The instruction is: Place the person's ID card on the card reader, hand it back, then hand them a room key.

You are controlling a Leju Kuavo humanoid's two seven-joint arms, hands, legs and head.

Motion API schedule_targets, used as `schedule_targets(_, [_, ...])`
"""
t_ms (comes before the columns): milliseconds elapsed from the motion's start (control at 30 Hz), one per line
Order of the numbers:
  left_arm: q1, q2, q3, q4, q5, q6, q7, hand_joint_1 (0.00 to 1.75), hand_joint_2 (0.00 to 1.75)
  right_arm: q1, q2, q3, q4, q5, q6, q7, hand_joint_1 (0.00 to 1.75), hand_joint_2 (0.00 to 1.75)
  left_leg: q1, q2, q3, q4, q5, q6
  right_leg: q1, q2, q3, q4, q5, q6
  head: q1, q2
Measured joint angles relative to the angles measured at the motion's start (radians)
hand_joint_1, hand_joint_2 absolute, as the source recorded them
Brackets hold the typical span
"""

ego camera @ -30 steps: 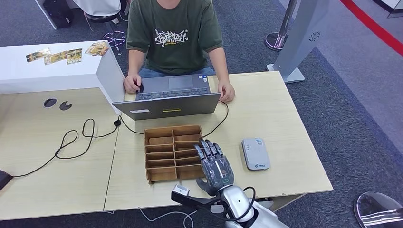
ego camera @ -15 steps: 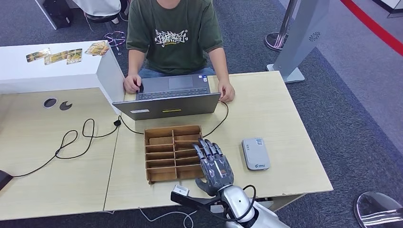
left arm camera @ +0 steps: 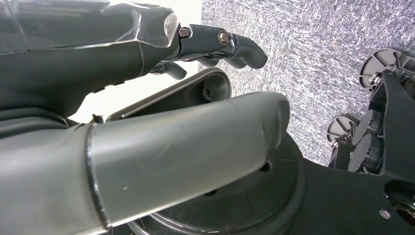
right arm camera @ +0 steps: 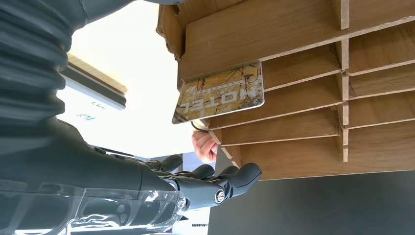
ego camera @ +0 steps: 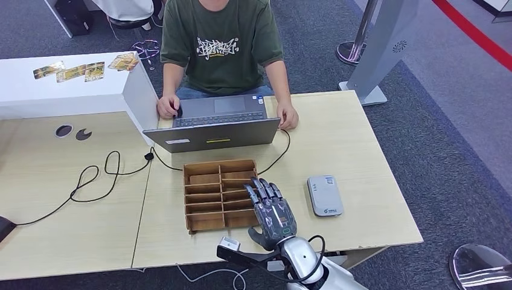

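Beside the wooden divider tray (ego camera: 205,223) with one hotel key card (right arm camera: 220,93), right hand (ego camera: 273,211) spread, empty.

One person (ego camera: 220,45) is seated at one desk (ego camera: 338,142). One laptop (ego camera: 214,130), one wooden organizer (ego camera: 211,196) and one card reader (ego camera: 324,195) are counted there. One hotel key card (right arm camera: 220,93) is seen in the organizer. Four printed cards (ego camera: 84,69) are laid on the white counter (ego camera: 60,90).
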Motion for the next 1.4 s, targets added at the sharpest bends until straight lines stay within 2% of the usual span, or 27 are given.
schedule_targets(933, [0.001, 0.0, 0.0, 0.0, 0.0, 0.003, 0.0, 0.0, 0.0, 0.012, -0.013, 0.001, -0.031, -0.017, -0.034, 0.003, 0.0, 1.75, 0.0, 0.0, 0.0, 0.0, 0.0, 0.0, 0.0, 0.0, 0.0, 0.0, 0.0, 0.0, 0.0, 0.0])
schedule_targets(967, [0.001, 0.0, 0.0, 0.0, 0.0, 0.003, 0.0, 0.0, 0.0, 0.013, -0.013, 0.001, -0.031, -0.017, -0.034, 0.003, 0.08, 1.75, 0.0, 0.0, 0.0, 0.0, 0.0, 0.0, 0.0, 0.0, 0.0, 0.0, 0.0, 0.0, 0.0, 0.0])
schedule_targets(1000, [0.001, 0.0, 0.0, 0.0, 0.0, 0.003, 0.0, 0.0, 0.0, 0.013, -0.013, 0.001, -0.031, -0.017, -0.034, 0.003, 0.24, 1.75, 0.0, 0.0, 0.0, 0.0, 0.0, 0.0, 0.0, 0.0, 0.0, 0.0, 0.0, 0.0, 0.0, 0.0])
schedule_targets(1100, [0.001, 0.0, 0.0, 0.0, 0.0, 0.003, 0.0, 0.0, 0.0, 0.014, -0.013, 0.001, -0.033, -0.015, -0.034, 0.003, 1.29, 1.75, 0.0, 0.0, 0.0, 0.0, 0.0, 0.0, 0.0, 0.0, 0.0, 0.0, 0.0, 0.0, 0.0, 0.0])
schedule_targets(1133, [0.001, 0.0, 0.0, 0.0, 0.0, 0.003, 0.0, 0.0, 0.0, 0.014, -0.013, 0.001, -0.033, -0.015, -0.035, 0.002, 1.54, 1.75, 0.0, 0.0, 0.0, 0.0, 0.0, 0.0, 0.0, 0.0, 0.0, 0.0, 0.0, 0.0, 0.0, 0.0])
schedule_targets(1200, [0.001, 0.0, 0.0, 0.0, 0.0, 0.003, 0.0, 0.0, 0.0, 0.015, -0.013, 0.001, -0.033, -0.014, -0.036, 0.002, 1.63, 1.75, 0.0, 0.0, 0.0, 0.0, 0.0, 0.0, 0.0, 0.0, 0.0, 0.0, 0.0, 0.0, 0.0, 0.0])
schedule_targets(1400, [0.001, 0.0, 0.0, 0.0, 0.0, 0.003, 0.0, 0.0, 0.0, 0.017, -0.013, 0.001, -0.033, -0.014, -0.037, 0.001, 1.57, 1.75, 0.0, 0.0, 0.0, 0.0, 0.0, 0.0, 0.0, 0.0, 0.0, 0.0, 0.0, 0.0, 0.0, 0.0])
